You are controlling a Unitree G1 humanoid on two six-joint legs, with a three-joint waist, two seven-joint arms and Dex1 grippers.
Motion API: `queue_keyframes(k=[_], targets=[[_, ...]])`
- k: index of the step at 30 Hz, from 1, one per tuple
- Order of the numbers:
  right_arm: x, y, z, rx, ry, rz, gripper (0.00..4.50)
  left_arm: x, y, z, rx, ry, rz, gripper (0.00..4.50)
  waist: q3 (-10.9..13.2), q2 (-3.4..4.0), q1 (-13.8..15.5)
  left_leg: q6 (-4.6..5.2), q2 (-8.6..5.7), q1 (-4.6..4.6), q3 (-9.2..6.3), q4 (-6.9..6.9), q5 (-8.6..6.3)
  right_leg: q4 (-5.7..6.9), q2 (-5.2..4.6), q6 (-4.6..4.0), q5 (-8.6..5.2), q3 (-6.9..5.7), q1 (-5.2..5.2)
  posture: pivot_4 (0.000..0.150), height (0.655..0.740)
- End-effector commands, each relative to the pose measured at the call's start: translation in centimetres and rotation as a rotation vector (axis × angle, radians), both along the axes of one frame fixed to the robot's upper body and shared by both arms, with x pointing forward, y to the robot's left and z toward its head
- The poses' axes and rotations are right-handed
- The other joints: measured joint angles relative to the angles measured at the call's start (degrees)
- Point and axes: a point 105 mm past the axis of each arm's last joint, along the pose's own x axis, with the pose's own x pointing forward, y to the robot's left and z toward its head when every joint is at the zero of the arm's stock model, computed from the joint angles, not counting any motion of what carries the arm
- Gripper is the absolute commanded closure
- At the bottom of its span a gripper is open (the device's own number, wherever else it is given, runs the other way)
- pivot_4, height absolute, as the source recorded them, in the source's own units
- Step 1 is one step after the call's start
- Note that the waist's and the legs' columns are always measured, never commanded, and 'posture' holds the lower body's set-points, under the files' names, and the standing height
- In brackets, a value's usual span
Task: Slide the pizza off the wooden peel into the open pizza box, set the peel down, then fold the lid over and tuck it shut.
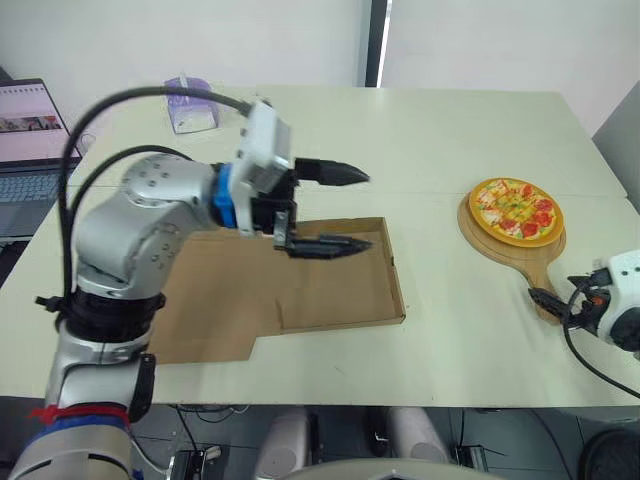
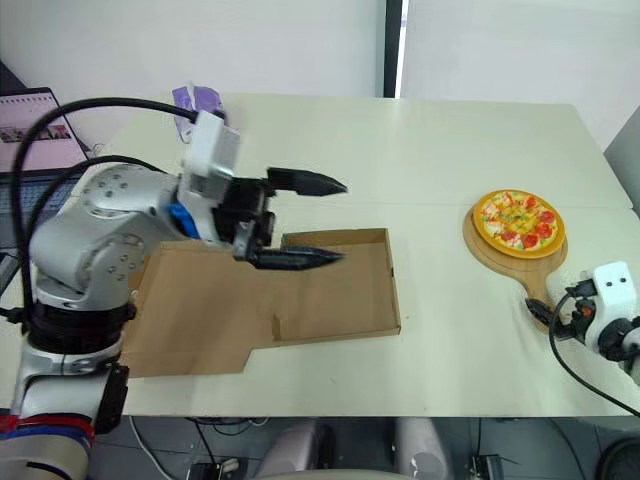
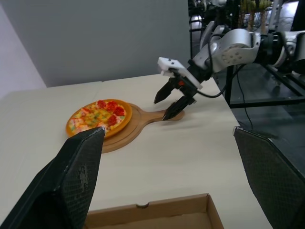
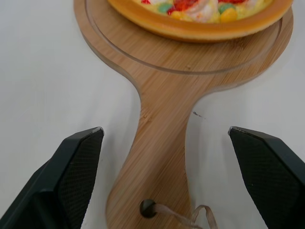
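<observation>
The pizza [image 1: 515, 210] lies on the round wooden peel [image 1: 500, 245] at the right of the table, with the peel's handle [image 4: 157, 157] pointing toward the front edge. My right gripper [image 4: 165, 130] is open, its fingers on either side of the handle's end and low over the table. The open cardboard pizza box [image 1: 340, 300] sits at the middle, its lid [image 1: 210, 300] laid flat to the left. Above the box tray hovers my left gripper [image 1: 355, 208], open and empty, pointing toward the pizza.
A purple tissue box [image 1: 190, 105] stands at the back left. A laptop [image 1: 30, 140] sits beyond the table's left edge. The table's right edge runs close to the peel.
</observation>
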Motion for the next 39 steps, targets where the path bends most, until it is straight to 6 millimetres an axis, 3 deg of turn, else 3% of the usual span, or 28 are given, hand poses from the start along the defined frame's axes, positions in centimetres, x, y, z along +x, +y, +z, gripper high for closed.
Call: queue_keyframes(k=[1, 6, 15, 18, 25, 33, 39], targets=[[0.9, -0.3, 0.6, -0.015, -0.043, -0.02, 0.0, -1.0, -0.8, 1.1, -0.026, -0.058, -0.037, 0.03, 0.0, 0.0, 0.0, 0.0, 0.01, 0.0, 0.0, 0.0, 0.0, 0.0, 0.01, 0.0, 0.0, 0.0, 0.0, 0.15, 0.74], [1.8, -0.7, -0.8, 0.003, -0.036, -0.044, 0.0, -1.1, -1.1, 0.8, -0.043, -0.047, -0.021, 0.03, 0.0, -0.01, 0.1, 0.01, 0.01, 0.01, -0.01, 0.02, 0.0, -0.03, 0.01, 0.0, 0.0, 0.01, 0.02, 0.15, 0.74], [2.7, 0.5, -1.9, 0.096, -0.024, -0.03, 0.0, -1.5, -1.2, 1.2, -0.043, -0.046, -0.012, 0.03, 0.0, -0.02, 0.0, 0.04, 0.02, 0.05, -0.01, 0.04, -0.02, -0.03, 0.02, 0.0, 0.0, 0.02, 0.12, 0.15, 0.74], [2.8, 0.8, -2.2, 0.115, -0.028, -0.032, 0.56, -1.5, -1.2, 1.2, -0.04, -0.048, -0.001, 0.0, 0.0, -0.06, -0.1, 0.02, 0.04, 0.06, -0.01, 0.04, -0.01, -0.03, 0.04, 0.0, 0.0, 0.02, 0.13, 0.15, 0.74], [3.3, 0.7, -2.2, 0.14, -0.052, -0.075, 2.81, -1.1, -1.0, 1.8, -0.062, -0.048, 0.021, 0.0, -0.1, -0.15, -0.3, 0.01, 0.05, 0.08, 0.0, 0.05, 0.0, -0.03, 0.04, 0.0, 0.0, 0.03, 0.16, 0.15, 0.74], [3.5, 1.2, -1.6, 0.166, -0.122, -0.088, 2.87, -1.0, -0.9, 1.9, -0.061, -0.05, 0.03, 0.0, -0.2, -0.36, -0.3, 0.01, 0.08, 0.09, -0.04, 0.05, 0.0, -0.04, 0.05, 0.0, 0.0, 0.0, 0.18, 0.15, 0.74], [4.1, 2.7, 1.3, 0.13, -0.267, 0.003, 2.87, -0.6, -0.6, 1.8, -0.059, -0.049, 0.038, 0.0, -0.1, -0.32, -0.8, 0.0, 0.11, 0.08, -0.05, 0.03, 0.0, -0.03, 0.08, -0.01, 0.0, 0.0, 0.13, 0.15, 0.74]])
